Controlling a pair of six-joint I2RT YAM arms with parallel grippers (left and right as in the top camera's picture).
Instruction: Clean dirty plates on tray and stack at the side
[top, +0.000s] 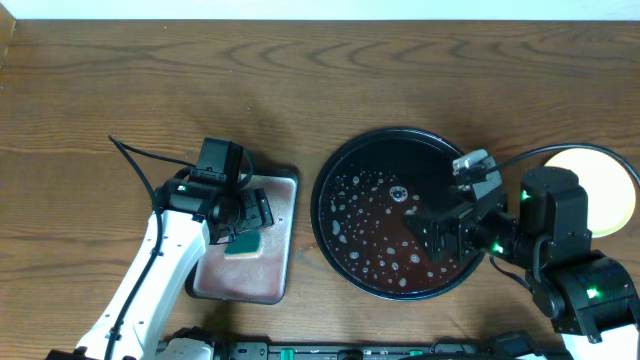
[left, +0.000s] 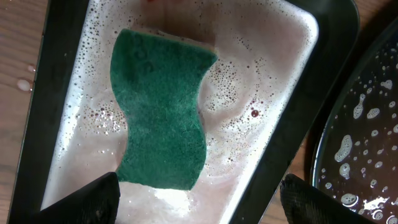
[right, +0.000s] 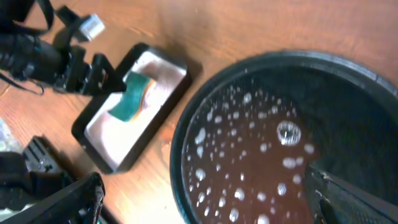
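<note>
The black tray (top: 330, 170) holds reddish soapy water and no plate; it also shows in the right wrist view (right: 186, 124) and the left wrist view (left: 367, 124). A yellow plate (top: 600, 185) lies on the wood at the far right, partly hidden by my right arm. No blue-green plate shows. My left gripper (top: 245, 212) is open and empty just above the green sponge (left: 163, 109), its fingers (left: 199, 205) spread wide. My right gripper (top: 445, 232) is open and empty over the tray's right part, and its fingers (right: 205, 199) hang high above the water.
The sponge lies in a rectangular metal pan (top: 270, 280) of pinkish foamy water left of the tray, also seen in the left wrist view (left: 273, 99) and the right wrist view (right: 112, 134). Dark wood tabletop (top: 150, 90) lies all around.
</note>
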